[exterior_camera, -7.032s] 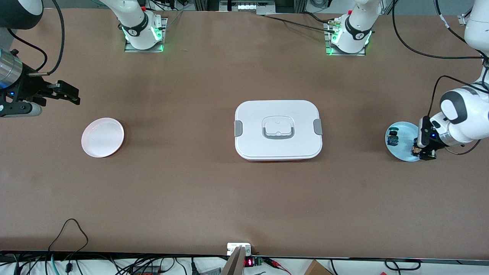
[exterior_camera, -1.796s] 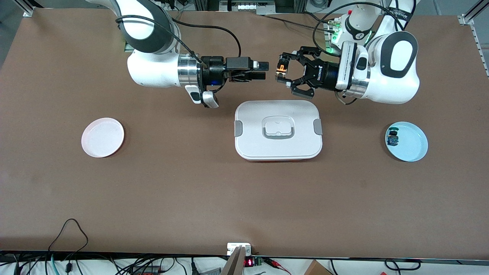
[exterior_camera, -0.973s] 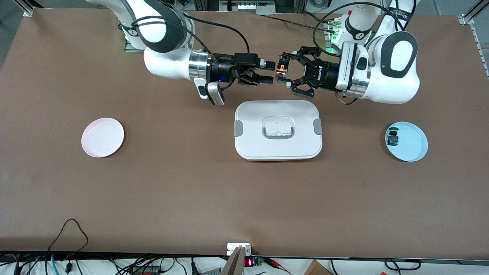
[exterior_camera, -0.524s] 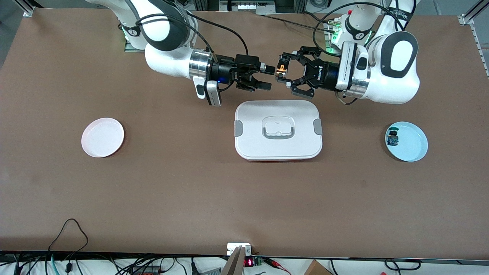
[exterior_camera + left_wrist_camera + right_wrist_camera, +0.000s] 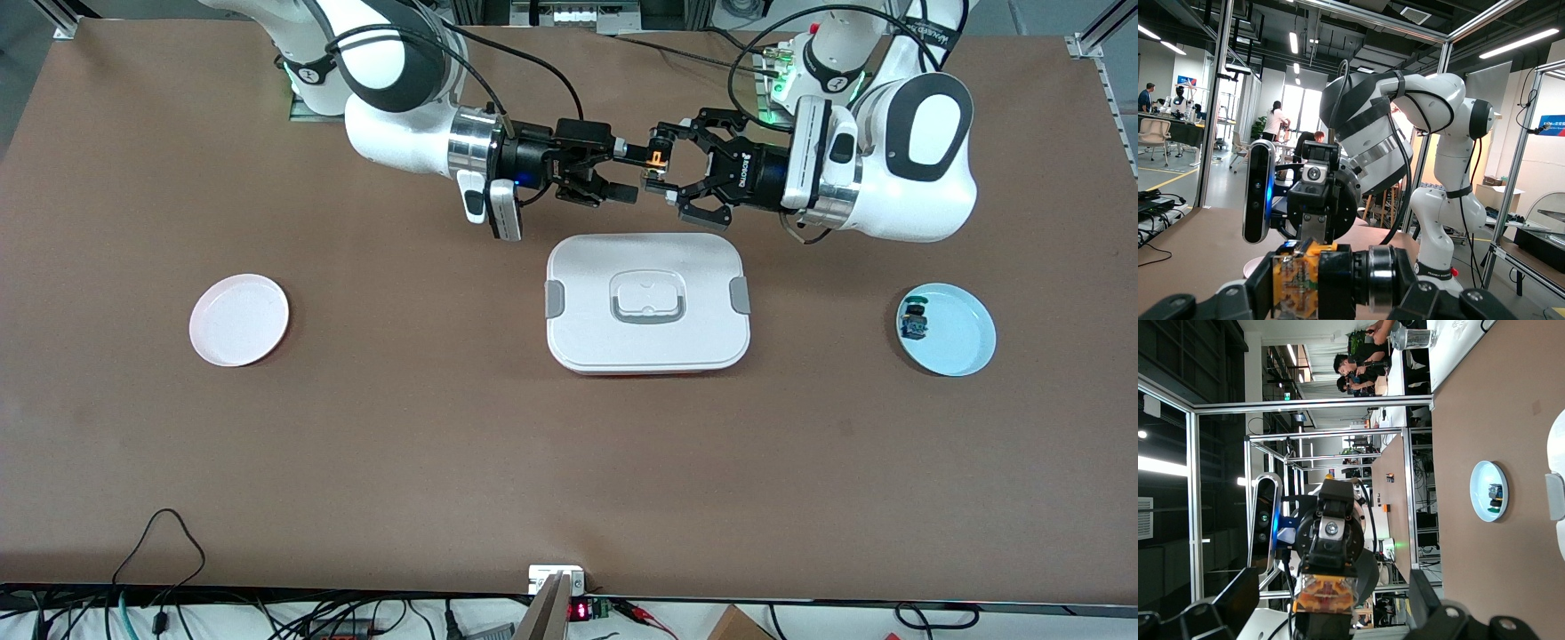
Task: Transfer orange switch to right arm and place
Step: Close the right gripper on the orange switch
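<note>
The orange switch (image 5: 656, 160) is held in the air over the table, between the white box and the arm bases. My left gripper (image 5: 659, 163) is shut on it. In the left wrist view the switch's orange block (image 5: 1297, 285) and black round cap (image 5: 1386, 280) sit between the left gripper's (image 5: 1338, 297) pads. My right gripper (image 5: 629, 172) is open and faces the left gripper, its fingertips level with the switch's end. In the right wrist view the switch (image 5: 1327, 595) sits between the right gripper's (image 5: 1331, 600) spread fingers (image 5: 1239, 595), with gaps on both sides.
A white lidded box (image 5: 647, 342) stands mid-table, nearer the front camera than both grippers. A pink plate (image 5: 238, 320) lies toward the right arm's end. A blue plate (image 5: 965, 342) with a blue-green switch (image 5: 913, 322) lies toward the left arm's end.
My right gripper has moved toward the left gripper with its fingers open, so that its fingertips now reach the switch. The left gripper and the switch have moved up.
</note>
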`<state>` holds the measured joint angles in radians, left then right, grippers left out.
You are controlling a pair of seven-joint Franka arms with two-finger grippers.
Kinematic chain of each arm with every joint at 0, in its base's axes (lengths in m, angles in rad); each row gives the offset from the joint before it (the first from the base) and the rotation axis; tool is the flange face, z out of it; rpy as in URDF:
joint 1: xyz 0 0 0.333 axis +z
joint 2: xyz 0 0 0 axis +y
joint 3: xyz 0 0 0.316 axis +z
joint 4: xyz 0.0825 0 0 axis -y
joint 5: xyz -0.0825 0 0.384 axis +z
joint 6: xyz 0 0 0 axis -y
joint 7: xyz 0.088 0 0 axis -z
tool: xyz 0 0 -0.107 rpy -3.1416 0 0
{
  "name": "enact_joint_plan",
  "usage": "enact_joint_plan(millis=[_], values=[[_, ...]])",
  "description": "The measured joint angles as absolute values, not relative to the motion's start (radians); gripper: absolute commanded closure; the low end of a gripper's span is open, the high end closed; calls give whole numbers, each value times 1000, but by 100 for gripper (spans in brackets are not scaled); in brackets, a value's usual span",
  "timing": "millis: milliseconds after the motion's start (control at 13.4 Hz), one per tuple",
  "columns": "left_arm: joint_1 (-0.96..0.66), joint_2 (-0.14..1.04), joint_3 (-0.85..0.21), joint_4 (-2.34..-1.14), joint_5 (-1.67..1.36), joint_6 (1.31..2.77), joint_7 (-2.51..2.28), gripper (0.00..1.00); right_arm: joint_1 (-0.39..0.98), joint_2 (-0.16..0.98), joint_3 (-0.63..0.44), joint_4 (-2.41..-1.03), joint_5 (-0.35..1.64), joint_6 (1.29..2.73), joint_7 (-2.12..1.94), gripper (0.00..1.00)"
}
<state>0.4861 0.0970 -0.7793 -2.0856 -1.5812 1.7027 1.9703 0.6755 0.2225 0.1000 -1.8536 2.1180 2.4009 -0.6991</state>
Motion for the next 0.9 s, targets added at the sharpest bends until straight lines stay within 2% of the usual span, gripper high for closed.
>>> enact_joint_plan(millis=[898], values=[[486, 97, -779, -2086, -1581, 1703, 1970, 100, 697, 230, 104, -1854, 2143, 2409, -702, 5]])
